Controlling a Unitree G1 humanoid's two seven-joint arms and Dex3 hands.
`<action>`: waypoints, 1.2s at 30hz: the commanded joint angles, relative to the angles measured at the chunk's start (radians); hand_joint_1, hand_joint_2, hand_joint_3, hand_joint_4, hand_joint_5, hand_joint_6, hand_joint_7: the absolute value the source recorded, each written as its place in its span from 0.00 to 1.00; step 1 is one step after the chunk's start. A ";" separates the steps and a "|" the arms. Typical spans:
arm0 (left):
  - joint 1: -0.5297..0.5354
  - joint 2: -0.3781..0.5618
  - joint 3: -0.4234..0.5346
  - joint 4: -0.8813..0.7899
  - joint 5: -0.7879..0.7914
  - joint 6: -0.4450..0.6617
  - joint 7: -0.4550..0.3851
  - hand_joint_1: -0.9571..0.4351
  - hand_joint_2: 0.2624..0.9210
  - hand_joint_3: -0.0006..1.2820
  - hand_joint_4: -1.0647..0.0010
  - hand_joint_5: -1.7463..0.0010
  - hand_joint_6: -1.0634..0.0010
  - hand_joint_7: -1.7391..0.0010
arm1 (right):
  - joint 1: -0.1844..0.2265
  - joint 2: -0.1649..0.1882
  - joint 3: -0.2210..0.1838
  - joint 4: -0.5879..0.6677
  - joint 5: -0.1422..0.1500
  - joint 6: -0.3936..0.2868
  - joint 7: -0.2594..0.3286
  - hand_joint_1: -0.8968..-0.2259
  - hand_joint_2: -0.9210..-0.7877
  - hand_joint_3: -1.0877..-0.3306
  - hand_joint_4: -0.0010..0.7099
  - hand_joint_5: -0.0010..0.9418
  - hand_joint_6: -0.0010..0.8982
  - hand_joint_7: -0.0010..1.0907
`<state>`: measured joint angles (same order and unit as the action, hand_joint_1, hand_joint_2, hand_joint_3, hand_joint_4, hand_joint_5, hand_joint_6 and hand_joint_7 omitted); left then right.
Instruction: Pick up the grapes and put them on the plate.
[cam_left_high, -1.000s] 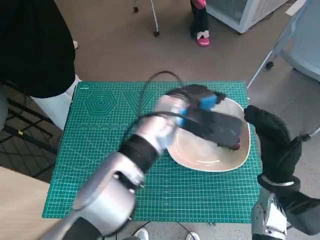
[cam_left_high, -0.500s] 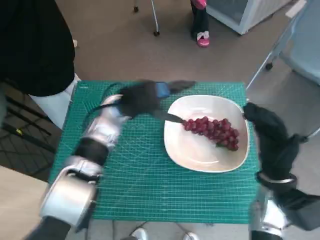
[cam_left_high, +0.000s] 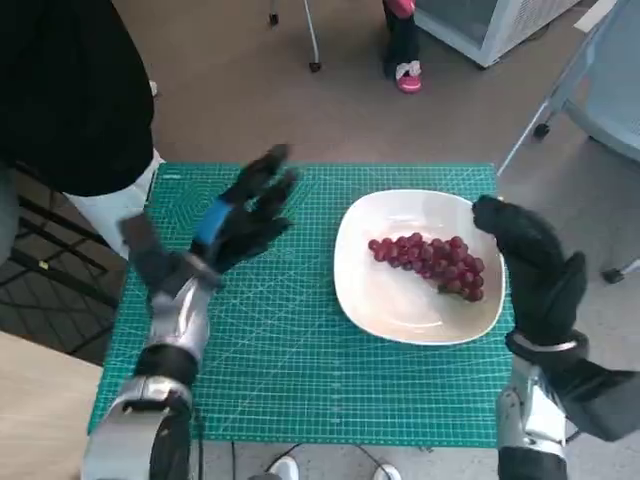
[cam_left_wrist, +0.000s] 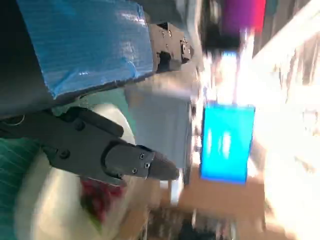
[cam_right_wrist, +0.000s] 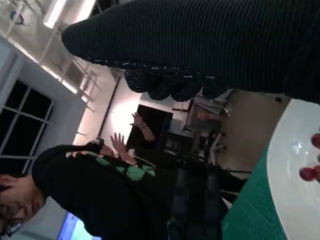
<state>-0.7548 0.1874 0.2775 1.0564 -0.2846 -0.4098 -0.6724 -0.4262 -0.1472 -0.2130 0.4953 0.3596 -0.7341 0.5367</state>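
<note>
A bunch of dark red grapes (cam_left_high: 430, 265) lies on the white plate (cam_left_high: 395, 305), near its middle. My left hand (cam_left_high: 240, 215) hovers over the green mat left of the plate, fingers spread, holding nothing. My right hand (cam_left_high: 530, 265) in the black glove stands at the plate's right edge, fingers raised and empty. In the left wrist view the grapes (cam_left_wrist: 97, 197) and the plate (cam_left_wrist: 50, 210) show blurred beyond the black fingers (cam_left_wrist: 132, 162). The right wrist view catches the plate's rim (cam_right_wrist: 292, 165) and a few grapes (cam_right_wrist: 312, 172) under the glove (cam_right_wrist: 210, 45).
The green cutting mat (cam_left_high: 290, 340) covers the table. A person in black (cam_left_high: 60, 90) stands at the far left corner, also seen in the right wrist view (cam_right_wrist: 100, 192). Chair legs (cam_left_high: 310, 40) and a foot in a pink shoe (cam_left_high: 405, 75) are on the floor beyond.
My left hand let go of the grapes on the plate and drew back left across the mat, its fingers now spread. The right hand stayed beside the plate.
</note>
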 joint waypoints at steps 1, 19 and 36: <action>0.057 0.011 -0.002 -0.110 0.004 -0.003 0.041 0.26 1.00 0.13 0.95 1.00 0.85 1.00 | -0.014 0.009 0.007 0.028 0.016 0.006 0.022 0.44 0.00 0.38 0.49 0.00 0.02 0.31; 0.266 -0.023 -0.027 -0.416 0.021 -0.051 0.178 0.36 0.99 0.03 1.00 1.00 0.88 1.00 | -0.038 0.014 0.023 0.040 0.012 0.008 0.041 0.42 0.00 0.39 0.49 0.00 0.03 0.30; 0.364 -0.018 -0.078 -0.520 0.120 -0.179 0.295 0.53 0.99 0.01 0.88 0.99 0.75 0.98 | -0.039 0.013 0.020 0.041 0.013 0.000 0.045 0.43 0.00 0.39 0.50 0.00 0.03 0.29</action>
<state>-0.4047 0.1664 0.2116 0.5578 -0.1785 -0.5641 -0.3875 -0.4727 -0.1357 -0.1932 0.5250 0.3706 -0.7351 0.5767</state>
